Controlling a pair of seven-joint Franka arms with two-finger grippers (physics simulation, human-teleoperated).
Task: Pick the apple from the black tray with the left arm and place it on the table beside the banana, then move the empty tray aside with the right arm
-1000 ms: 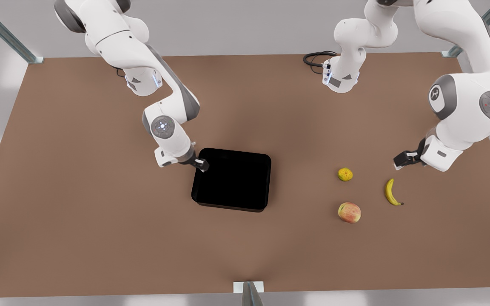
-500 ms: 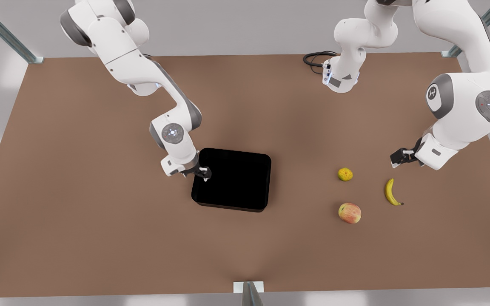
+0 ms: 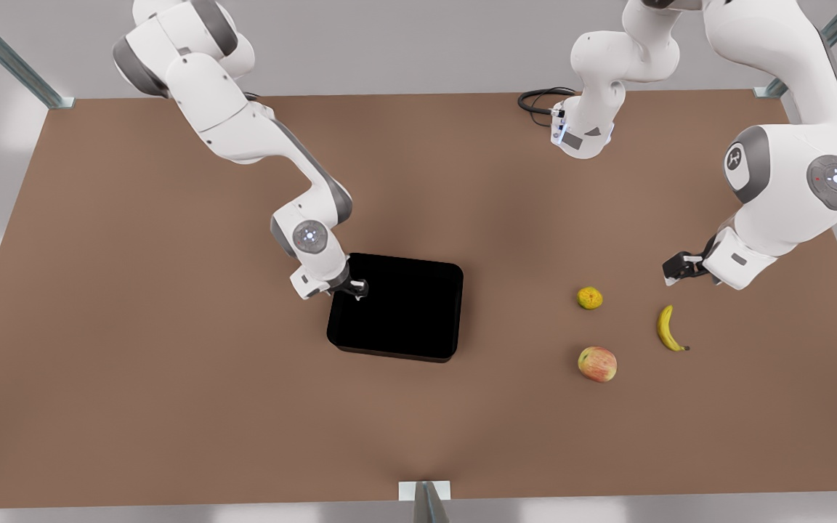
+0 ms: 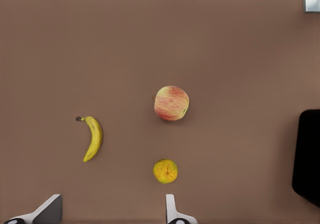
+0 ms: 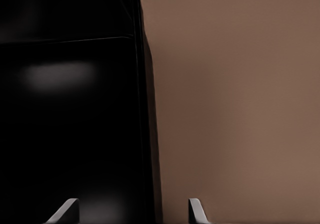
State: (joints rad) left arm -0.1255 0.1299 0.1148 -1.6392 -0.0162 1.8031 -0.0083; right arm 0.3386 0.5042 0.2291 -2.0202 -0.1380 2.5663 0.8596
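Black tray sits empty mid-bench, its rim straddled by the spread fingers of the right end effector at the corner on the front view's left. Apple lies on the bench near the banana; the left end effector hovers wide beyond them.

Matte black rectangular tray sits mid brown worktop. Round red-and-yellow-green apple well off toward front view's right, small curved yellow banana beside it further right, small bumpy yellow-orange fruit behind apple, all apart.
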